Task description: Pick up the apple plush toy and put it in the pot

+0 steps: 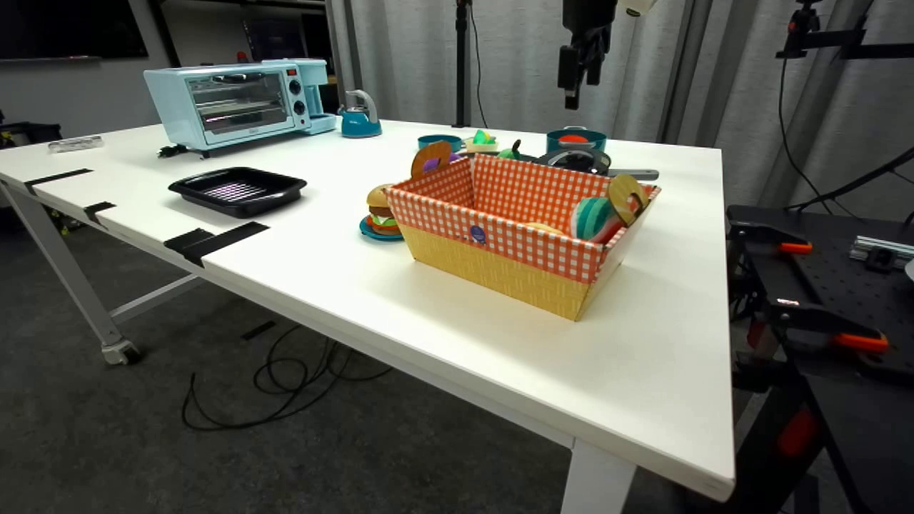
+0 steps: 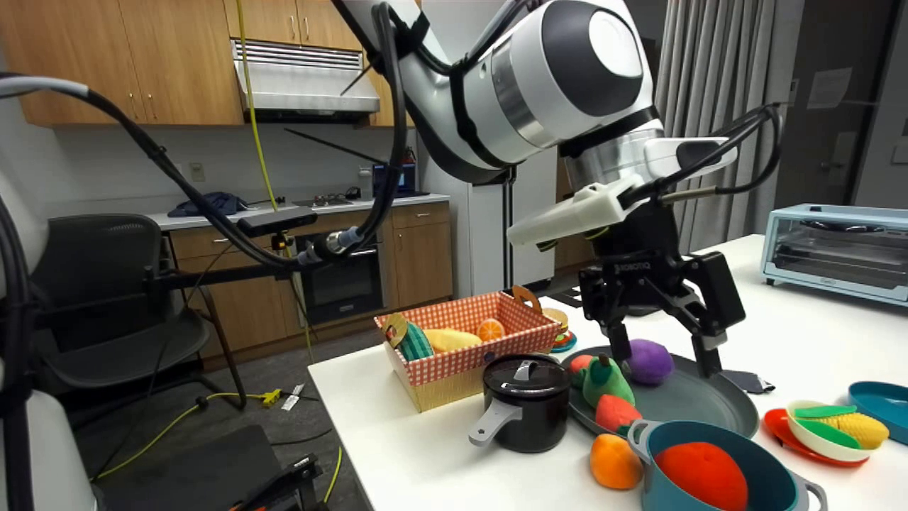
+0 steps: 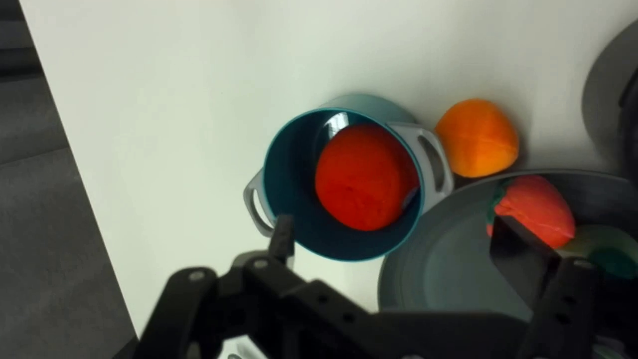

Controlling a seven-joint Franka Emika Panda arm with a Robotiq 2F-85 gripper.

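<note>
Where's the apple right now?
In the wrist view, the apple is inside the pot, toward its right side; the orange toy is just outside, to the right.

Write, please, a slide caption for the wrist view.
Red apple plush toy inside the teal two-handled pot, with the open gripper holding nothing.

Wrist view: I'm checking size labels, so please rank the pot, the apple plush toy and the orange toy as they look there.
Largest to smallest:
1. The pot, clearly biggest
2. The apple plush toy, inside it
3. The orange toy, somewhat smaller
</note>
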